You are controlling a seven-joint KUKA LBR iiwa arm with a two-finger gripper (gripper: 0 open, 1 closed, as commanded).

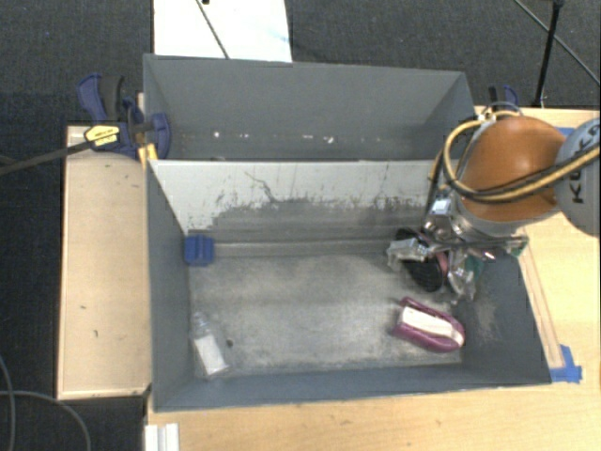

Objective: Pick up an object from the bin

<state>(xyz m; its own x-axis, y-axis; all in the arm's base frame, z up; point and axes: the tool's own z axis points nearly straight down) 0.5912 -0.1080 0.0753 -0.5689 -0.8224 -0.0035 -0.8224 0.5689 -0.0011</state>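
Low over the right side of the grey metal bin [310, 205], my end effector [441, 266] is hanging close to the floor, beneath the rounded orange cover [512, 163] on my wrist. I cannot tell how far open it is standing, nor whether it is gripping anything. A small black rounded thing [424, 272] is lying directly under it, toward the back right of the bin floor, partly hidden by my own metal parts. Whether I am touching it is unclear. Just in front of that, nearer the front wall, a purple and white oblong thing [429, 328] is lying flat at a slant. Well apart on the left, a small blue block [198, 249] is sitting against the left wall, and a pale, clear packet [208, 351] is resting in the front left corner. I am judging this step to be the approach to the black thing. Doing it well is meaning centring over it, descending straight, closing only once it is sitting squarely in my grip, and keeping clear of the purple thing.
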